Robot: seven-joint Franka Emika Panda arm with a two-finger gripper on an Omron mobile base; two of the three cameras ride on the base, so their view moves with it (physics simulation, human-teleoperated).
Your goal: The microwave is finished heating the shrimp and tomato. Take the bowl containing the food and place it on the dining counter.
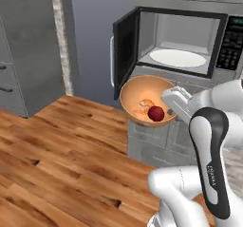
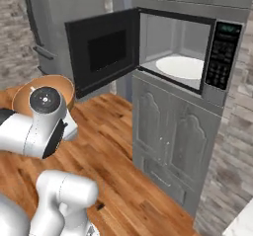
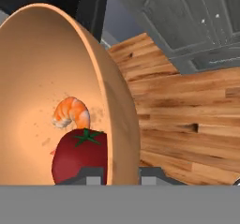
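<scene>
The bowl [image 1: 148, 99] hangs in the air in front of the open microwave [image 1: 190, 41], below its door and over the wooden floor [image 1: 61, 145], with the end effector [image 3: 121, 177] clenched on its rim, one finger inside the wall and one outside. It looks rigid and smooth-sided, probably not heavy, so a pinch on the thin rim is the natural hold, though held at one edge it could swing or slip if the arm turns sharply. The tomato [image 1: 155, 113] and shrimp [image 3: 71, 113] lie loose near the gripped side; the round tomato would roll freely and could tip out if the bowl tilts further. In the right base view the arm covers most of the bowl. The fingertips themselves show at the bottom of the hand view, and no marble worktop can be clearly made out.
</scene>
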